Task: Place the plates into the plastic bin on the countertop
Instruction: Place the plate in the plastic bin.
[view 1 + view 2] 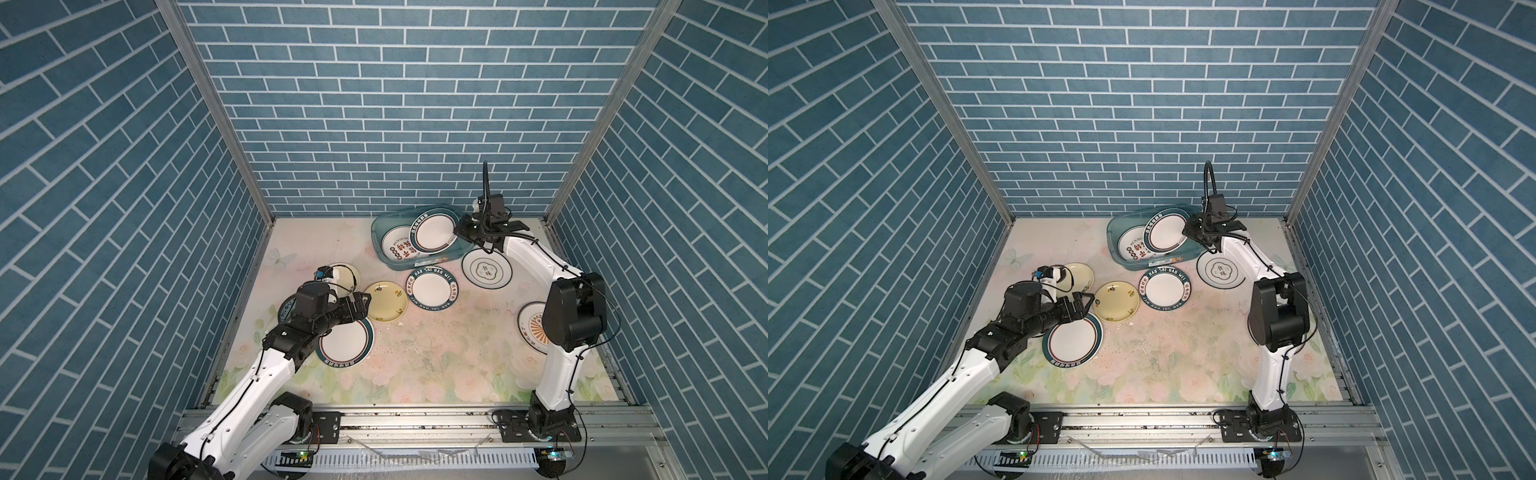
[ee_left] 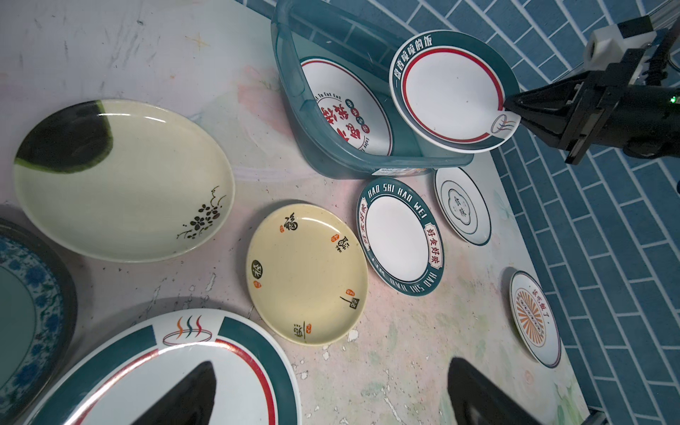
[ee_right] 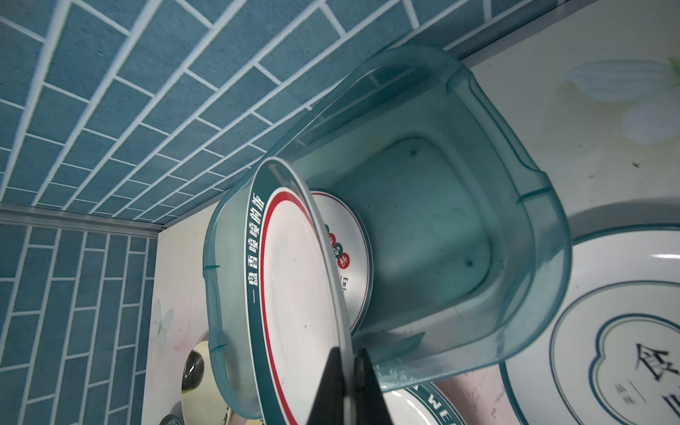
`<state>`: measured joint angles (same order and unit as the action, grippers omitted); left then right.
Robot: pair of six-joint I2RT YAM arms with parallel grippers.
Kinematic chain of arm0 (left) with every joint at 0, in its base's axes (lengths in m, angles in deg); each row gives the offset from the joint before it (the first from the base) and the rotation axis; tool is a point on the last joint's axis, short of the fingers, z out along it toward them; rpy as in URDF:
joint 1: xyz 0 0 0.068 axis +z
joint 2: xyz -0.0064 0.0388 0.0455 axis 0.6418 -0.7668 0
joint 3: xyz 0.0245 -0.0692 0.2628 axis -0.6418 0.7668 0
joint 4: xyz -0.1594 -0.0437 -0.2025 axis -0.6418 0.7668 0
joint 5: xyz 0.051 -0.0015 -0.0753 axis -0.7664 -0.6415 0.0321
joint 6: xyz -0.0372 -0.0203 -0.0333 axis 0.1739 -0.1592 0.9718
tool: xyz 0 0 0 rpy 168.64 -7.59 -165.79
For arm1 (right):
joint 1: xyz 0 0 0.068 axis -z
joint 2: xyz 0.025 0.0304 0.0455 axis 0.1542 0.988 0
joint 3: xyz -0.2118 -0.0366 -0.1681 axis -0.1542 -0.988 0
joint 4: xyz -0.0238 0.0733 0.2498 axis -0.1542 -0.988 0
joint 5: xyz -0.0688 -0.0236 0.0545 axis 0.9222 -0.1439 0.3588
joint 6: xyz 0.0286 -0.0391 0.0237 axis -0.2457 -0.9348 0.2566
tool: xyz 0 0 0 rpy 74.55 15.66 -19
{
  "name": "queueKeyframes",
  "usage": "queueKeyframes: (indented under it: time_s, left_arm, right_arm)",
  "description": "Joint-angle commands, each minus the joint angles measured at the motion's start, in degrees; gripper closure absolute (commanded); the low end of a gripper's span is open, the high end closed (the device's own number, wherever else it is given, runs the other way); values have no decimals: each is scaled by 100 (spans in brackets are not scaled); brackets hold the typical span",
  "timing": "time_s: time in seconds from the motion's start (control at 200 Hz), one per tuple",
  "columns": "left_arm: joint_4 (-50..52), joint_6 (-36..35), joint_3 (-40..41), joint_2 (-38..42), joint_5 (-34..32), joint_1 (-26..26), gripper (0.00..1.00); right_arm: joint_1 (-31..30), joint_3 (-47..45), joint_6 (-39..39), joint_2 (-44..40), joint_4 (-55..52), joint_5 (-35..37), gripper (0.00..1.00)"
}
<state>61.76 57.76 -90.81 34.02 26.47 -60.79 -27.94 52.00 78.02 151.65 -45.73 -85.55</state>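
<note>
My right gripper [image 1: 459, 235] [image 3: 347, 353] is shut on the rim of a green-rimmed, red-ringed plate [image 1: 434, 230] [image 3: 294, 294]. It holds this plate tilted over the teal plastic bin [image 1: 380, 232] [image 3: 533, 220] at the back of the countertop [image 1: 436, 353]. A red-lettered plate [image 1: 395, 249] lies inside the bin. My left gripper [image 1: 363, 305] [image 2: 333, 362] is open and empty. It hovers at the edge of a large green-rimmed plate [image 1: 345, 343] [image 2: 176, 368], one finger over it and one over bare countertop.
Loose plates lie around: a yellow one [image 1: 386, 306], a "HAO SHI HAO WEI" one [image 1: 432, 289], a cloud-motif one [image 1: 486, 268], a sunburst one [image 1: 532, 326] behind the right arm, a pale one [image 1: 345, 276] and a teal patterned one [image 2: 22, 312]. Brick walls enclose three sides.
</note>
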Motion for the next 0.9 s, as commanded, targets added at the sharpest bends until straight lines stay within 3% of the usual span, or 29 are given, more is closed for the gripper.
queueKeyframes:
  time_s: [0.0, 0.335, 0.895]
  left_arm:
    - [260, -215, -96, 33, -74, 21, 1]
    - [457, -183, -24, 278, -426, 21, 0]
    - [535, -198, 13, 285, -504, 21, 0]
  right_arm:
    - [16, 383, 12, 213, 105, -82, 100]
    - [22, 974, -323, 893, -216, 184, 100]
    - [-147, 1695, -84, 1796, -302, -360, 100]
